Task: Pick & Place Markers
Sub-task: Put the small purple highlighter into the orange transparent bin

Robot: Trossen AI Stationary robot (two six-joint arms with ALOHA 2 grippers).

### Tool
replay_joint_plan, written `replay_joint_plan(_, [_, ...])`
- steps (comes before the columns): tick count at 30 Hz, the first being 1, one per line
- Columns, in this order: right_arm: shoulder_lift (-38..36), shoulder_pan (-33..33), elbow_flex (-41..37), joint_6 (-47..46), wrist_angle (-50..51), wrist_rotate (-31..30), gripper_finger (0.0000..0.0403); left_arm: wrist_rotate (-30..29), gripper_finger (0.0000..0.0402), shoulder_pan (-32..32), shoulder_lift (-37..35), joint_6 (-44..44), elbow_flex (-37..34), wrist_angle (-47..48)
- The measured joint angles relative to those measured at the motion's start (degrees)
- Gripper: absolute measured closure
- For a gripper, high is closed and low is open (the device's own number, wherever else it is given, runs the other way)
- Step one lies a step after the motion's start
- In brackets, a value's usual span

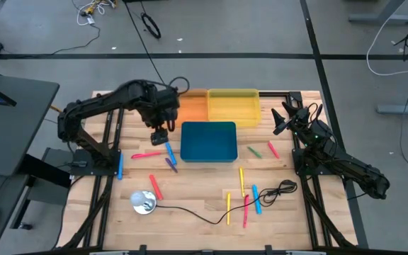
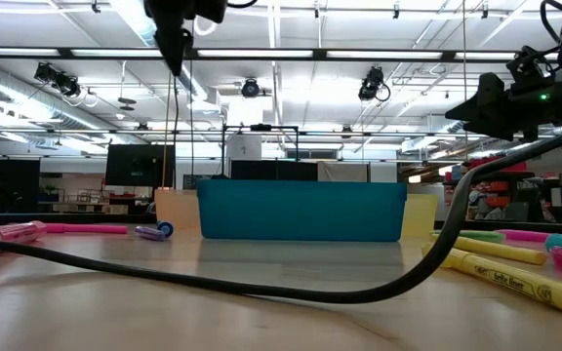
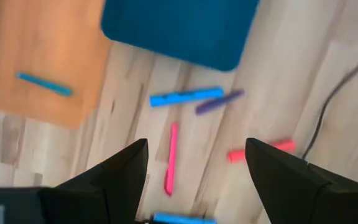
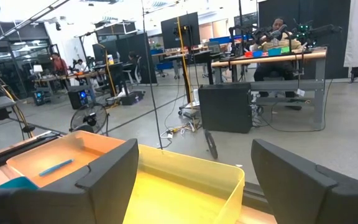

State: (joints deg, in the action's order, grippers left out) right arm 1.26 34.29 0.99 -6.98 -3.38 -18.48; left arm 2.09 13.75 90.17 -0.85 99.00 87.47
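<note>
My left hand (image 1: 159,136) hangs wide and empty over the bench (image 1: 204,212), above blue, purple and pink markers (image 3: 185,96) beside the blue bin (image 1: 208,141). The orange bin (image 3: 39,56) holds one blue marker (image 3: 43,84). My right hand (image 1: 282,119) waits wide near the yellow bin (image 4: 185,186).

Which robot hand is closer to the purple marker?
Left. The left end effector hovers just above the purple marker, by the blue bin. The right end effector waits far across it.
</note>
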Motion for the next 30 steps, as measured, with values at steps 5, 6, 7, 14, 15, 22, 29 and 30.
replay_joint_plan(5, [0.0,0.0,0.0,0.0,0.0,0.0,0.0089,-0.1,0.0126,-2.9,0.0,5.8,0.0,1.9])
replay_joint_plan(6, [0.0,0.0,0.0,0.0,0.0,0.0,0.0089,0.0,0.0126,-3.4,0.0,7.3,0.0,2.2])
replay_joint_plan(7, [0.0,0.0,0.0,0.0,0.0,0.0,0.0089,0.3,0.0126,-3.9,0.0,9.3,0.0,2.5])
replay_joint_plan(14, [0.0,0.0,0.0,0.0,0.0,0.0,0.0089,3.1,0.0126,-7.6,0.0,20.6,0.0,2.5])
replay_joint_plan(15, [0.0,0.0,0.0,0.0,0.0,0.0,0.0089,3.0,0.0126,-8.0,0.0,22.4,0.0,2.5])
replay_joint_plan(22, [0.0,0.0,0.0,0.0,0.0,0.0,0.0089,-3.1,0.0126,-10.6,0.0,37.2,0.0,2.5])
replay_joint_plan(29, [0.0,0.0,0.0,0.0,0.0,0.0,0.0089,-7.5,0.0126,-11.2,0.0,42.6,0.0,2.5])
replay_joint_plan(30, [0.0,0.0,0.0,0.0,0.0,0.0,0.0089,-6.8,0.0126,-11.2,0.0,42.7,0.0,2.6])
